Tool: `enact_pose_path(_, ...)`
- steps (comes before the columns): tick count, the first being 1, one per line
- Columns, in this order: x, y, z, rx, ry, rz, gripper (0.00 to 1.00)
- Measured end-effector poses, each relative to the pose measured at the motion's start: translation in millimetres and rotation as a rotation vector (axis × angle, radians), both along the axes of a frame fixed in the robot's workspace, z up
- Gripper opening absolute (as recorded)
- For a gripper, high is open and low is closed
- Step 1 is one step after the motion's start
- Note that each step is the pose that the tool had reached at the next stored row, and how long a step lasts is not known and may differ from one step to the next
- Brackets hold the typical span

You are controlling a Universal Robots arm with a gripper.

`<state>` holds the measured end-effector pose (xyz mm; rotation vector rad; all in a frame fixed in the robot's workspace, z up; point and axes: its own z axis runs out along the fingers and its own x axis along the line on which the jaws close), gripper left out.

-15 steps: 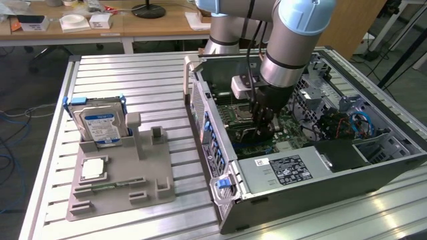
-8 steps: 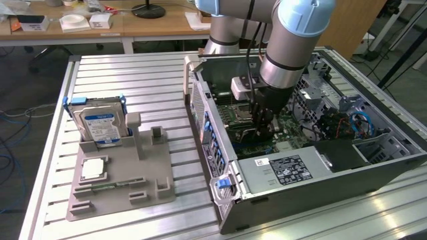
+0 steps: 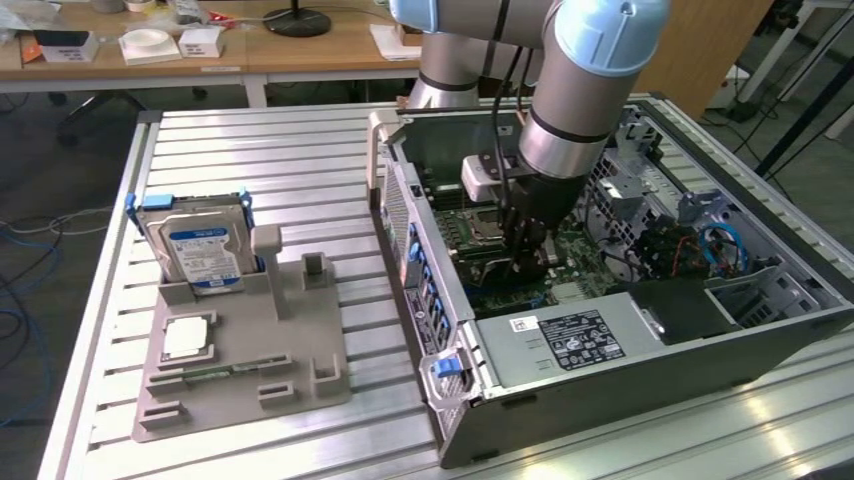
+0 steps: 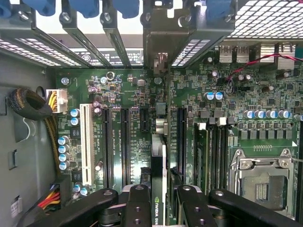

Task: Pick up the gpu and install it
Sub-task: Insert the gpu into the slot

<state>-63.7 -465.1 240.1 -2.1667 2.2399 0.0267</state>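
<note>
The claw (image 4: 158,201) is down inside the open computer case (image 3: 561,340), its two black fingers (image 4: 138,208) closed on either side of the gpu (image 4: 158,179), which we see edge-on in the wrist view as a thin dark card standing upright between them, a green logo strip on its near edge. In the exterior view we find the claw (image 3: 530,262) hanging from the grey and blue arm (image 3: 587,90), low over the green motherboard (image 3: 514,290). The card runs along a line of long black expansion slots (image 4: 124,142) and a white slot (image 4: 86,142); it looks close to the board near the slot just beside it, though we cannot tell whether its lower edge is seated or only touching. The square CPU socket (image 4: 262,182) lies well to one side. On the slatted metal counter (image 3: 267,150), towards the exterior view's left, we see a grey fixture tray (image 3: 240,370) carrying an upright hard drive (image 3: 200,255) with a blue and white label and a small silver chip (image 3: 187,338).
</note>
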Motion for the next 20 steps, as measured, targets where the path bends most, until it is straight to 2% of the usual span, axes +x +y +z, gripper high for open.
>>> enact_pose_path(20, 0.0, 0.1, -3.7, 0.0004, -0.0001, 0.000, 0.26)
